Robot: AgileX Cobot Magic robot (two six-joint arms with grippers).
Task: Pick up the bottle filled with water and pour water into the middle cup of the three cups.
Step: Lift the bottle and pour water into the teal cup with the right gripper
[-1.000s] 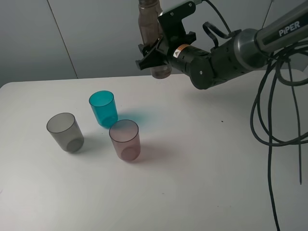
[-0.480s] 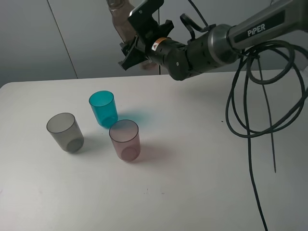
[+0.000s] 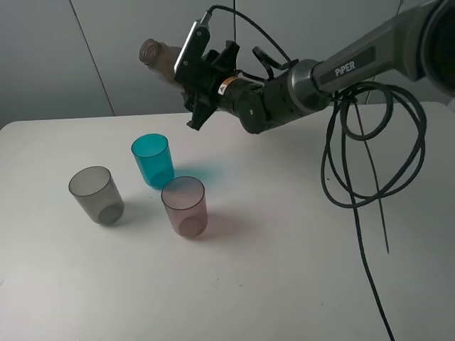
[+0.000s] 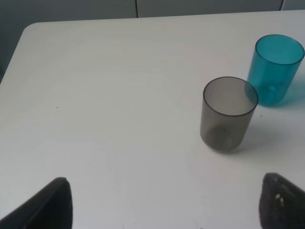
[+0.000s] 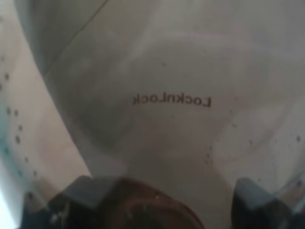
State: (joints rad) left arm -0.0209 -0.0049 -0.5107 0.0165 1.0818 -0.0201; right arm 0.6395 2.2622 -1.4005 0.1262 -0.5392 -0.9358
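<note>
1. Bottle: smoky brown-grey, translucent, uncapped. It is held high above the rear of the worktop and tipped close to level, with the open neck toward the left of the high view.
2. Right claw: closed on the bottle's lower body, fingers on either side of it. The arm reaches in from the right, across the middle of the high view.
3. Right wrist view: the bottle wall fills the picture, with "LocknLock" lettering reading mirrored through the plastic. Small droplets dot the wall at one side. The liquid level cannot be told.
4. Teal tumbler: upright on the worktop, the rearmost of the three cups. In the high view the bottle's mouth shows above it, well clear of the rim. Whether it is straight overhead cannot be told.
5. Smoky grey tumbler: upright, forward and left of the teal one and apart from it.
6. Pinkish-mauve tumbler: upright, forward and right of the teal one, close but not touching.
7. Left claw: spread wide and holding nothing. Its two dark fingertips show at the picture's lower corners, with the grey and teal tumblers ahead of it.
8. Black cables: they hang in loops from the right arm over the right side of the worktop.
</note>
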